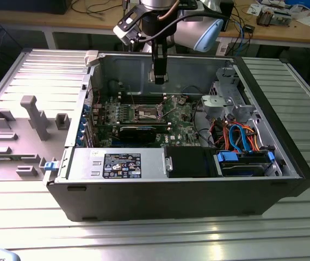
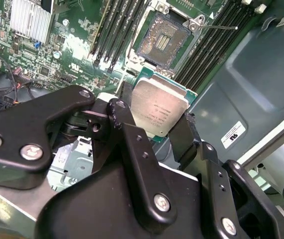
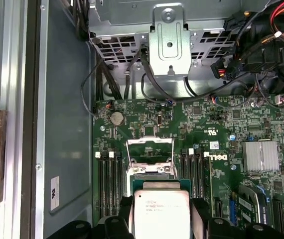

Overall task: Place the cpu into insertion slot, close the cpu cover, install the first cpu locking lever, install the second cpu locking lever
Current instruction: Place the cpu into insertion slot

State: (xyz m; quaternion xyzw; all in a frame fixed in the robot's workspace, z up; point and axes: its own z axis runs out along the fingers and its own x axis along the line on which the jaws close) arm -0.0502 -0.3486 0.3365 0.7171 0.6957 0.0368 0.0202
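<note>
My gripper (image 1: 159, 76) hangs inside the open computer case, above the green motherboard (image 1: 179, 122). In both wrist views it is shut on the cpu (image 3: 161, 211), a small square chip with a silver-grey top (image 2: 159, 110), held by two opposite edges between the black fingers (image 3: 200, 211). The insertion slot (image 2: 162, 37) lies open and bare a short way beyond the chip, seen also in the exterior view (image 1: 148, 113). The cpu cover (image 3: 150, 142), a thin grey metal frame, stands raised at the socket's far side. A thin lever rod (image 2: 221, 29) sticks out beside the socket.
Black memory slots (image 3: 109, 184) flank the socket. A black card (image 1: 138, 133), a finned heat sink (image 3: 260, 155), a metal drive cage (image 1: 228, 100) and orange and blue cables (image 1: 242, 136) fill the case. A grey fixture (image 1: 32, 117) sits on the table at the exterior view's left.
</note>
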